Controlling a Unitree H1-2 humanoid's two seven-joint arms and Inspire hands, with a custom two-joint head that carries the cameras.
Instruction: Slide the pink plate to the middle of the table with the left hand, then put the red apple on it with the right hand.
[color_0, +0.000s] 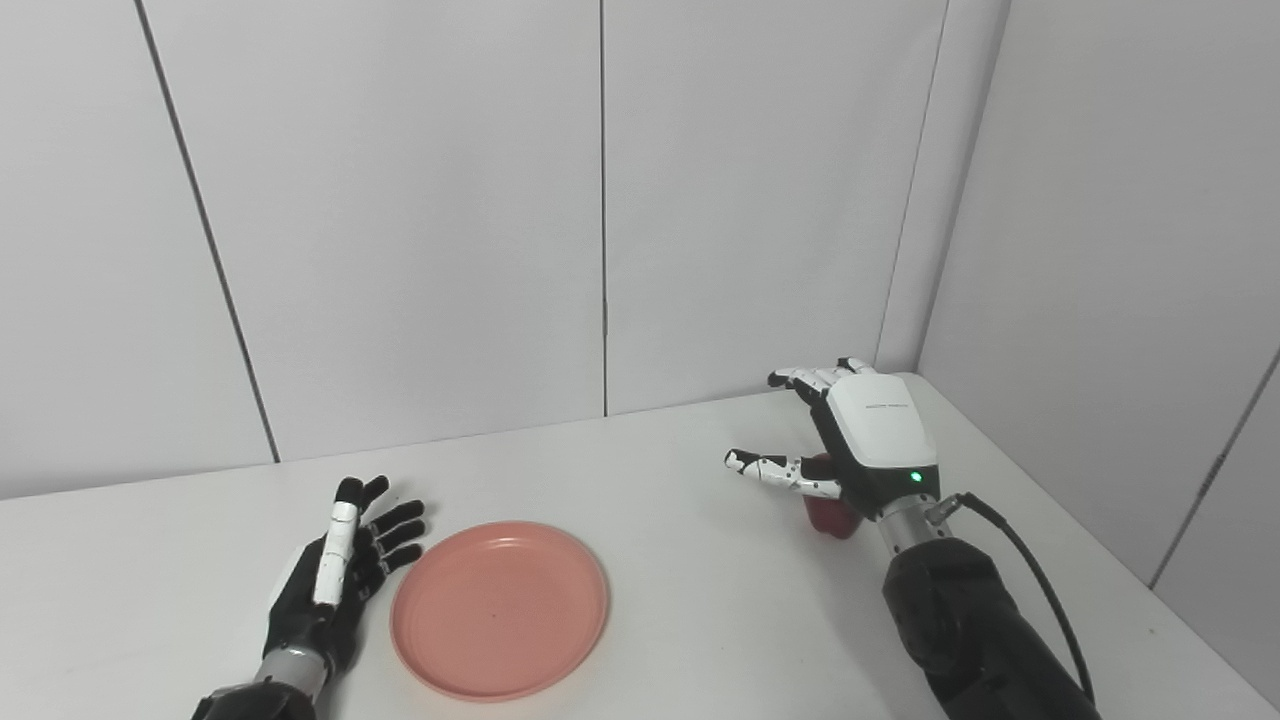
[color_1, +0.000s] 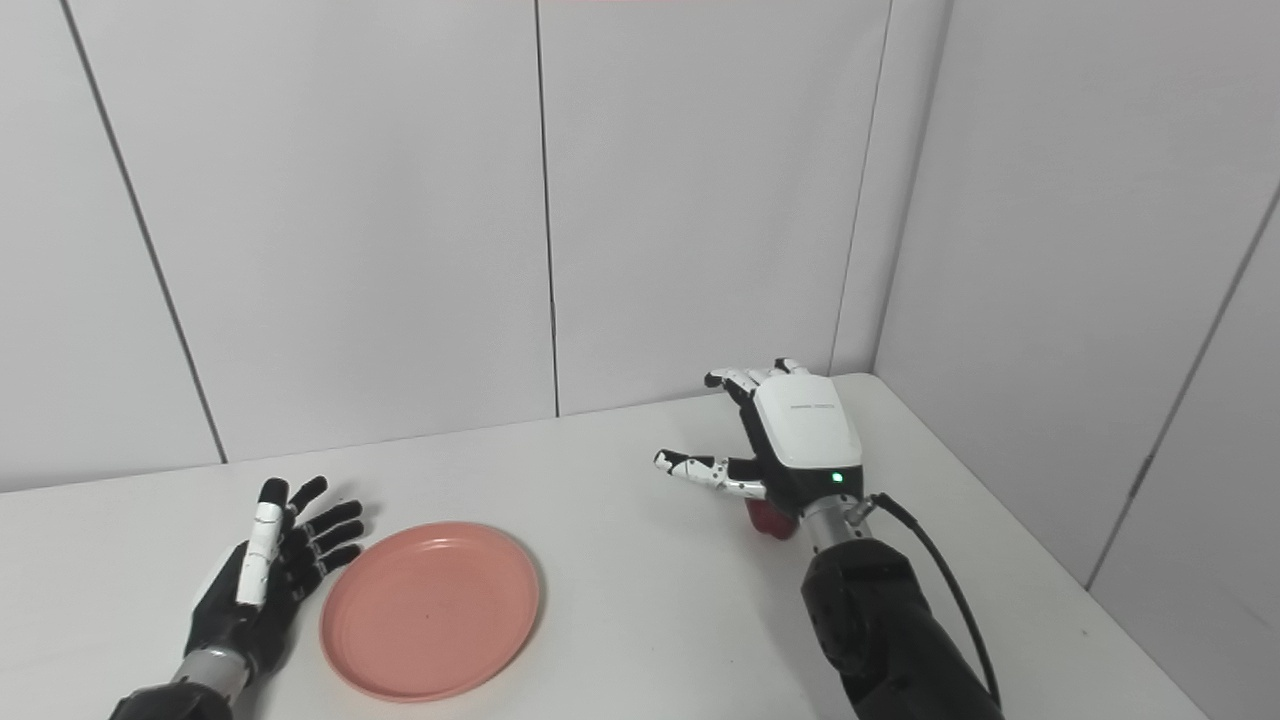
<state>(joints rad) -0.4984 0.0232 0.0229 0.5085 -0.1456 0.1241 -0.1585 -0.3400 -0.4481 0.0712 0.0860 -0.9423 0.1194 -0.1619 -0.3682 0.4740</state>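
I see my left hand (color_0: 335, 580) resting open, fingers spread, just left of the pink plate (color_0: 500, 608) on the white table (color_0: 680, 600). My right hand (color_0: 850, 440) hovers open over the red apple (color_0: 830, 515), well right of the plate.

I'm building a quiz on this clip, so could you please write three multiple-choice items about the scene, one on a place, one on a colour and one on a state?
1. Where is the plate?
A. beside the left robot hand
B. under the right robot hand
C. at the table's far right corner

2. What colour is the plate?
A. blue
B. pink
C. green

3. What lies on the plate?
A. the apple
B. a cup
C. nothing

Answers:
1 A: its rim lies next to the left robot hand.
2 B: it is plainly pink.
3 C: its surface is bare; the apple sits on the table, under the open right robot hand.
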